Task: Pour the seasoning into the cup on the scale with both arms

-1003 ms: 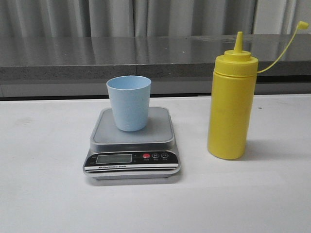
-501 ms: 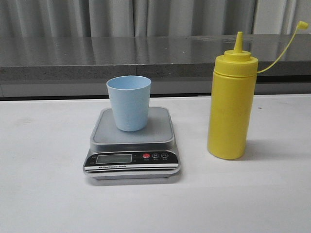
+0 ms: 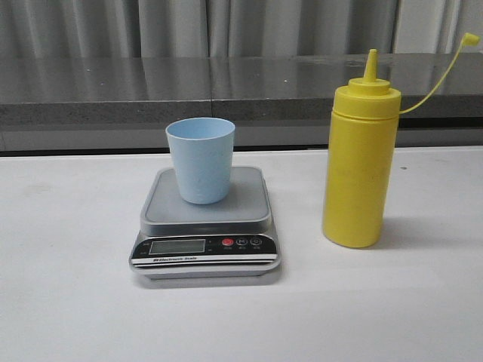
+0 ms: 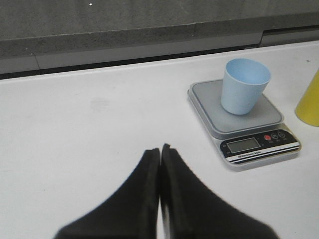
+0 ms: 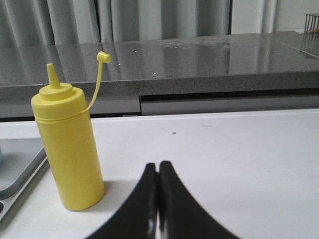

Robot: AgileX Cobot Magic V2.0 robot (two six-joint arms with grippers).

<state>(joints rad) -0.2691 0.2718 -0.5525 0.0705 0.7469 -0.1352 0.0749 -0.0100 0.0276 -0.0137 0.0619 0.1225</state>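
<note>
The pale blue cup (image 3: 200, 159) stands upright on the silver-grey scale (image 3: 205, 223) in the middle of the white table. To its right stands the tall yellow seasoning bottle (image 3: 358, 162), its nozzle uncovered and its tethered cap hanging off to the side. Neither arm shows in the front view. In the left wrist view my left gripper (image 4: 160, 149) is shut and holds nothing, well short of the scale (image 4: 246, 127) and cup (image 4: 244, 85). In the right wrist view my right gripper (image 5: 158, 166) is shut and holds nothing, a short way from the bottle (image 5: 68, 148).
A dark grey stone counter (image 3: 226, 87) with a curtain behind it runs along the table's far edge. The scale's black front panel (image 3: 205, 248) with its display and red button faces the robot.
</note>
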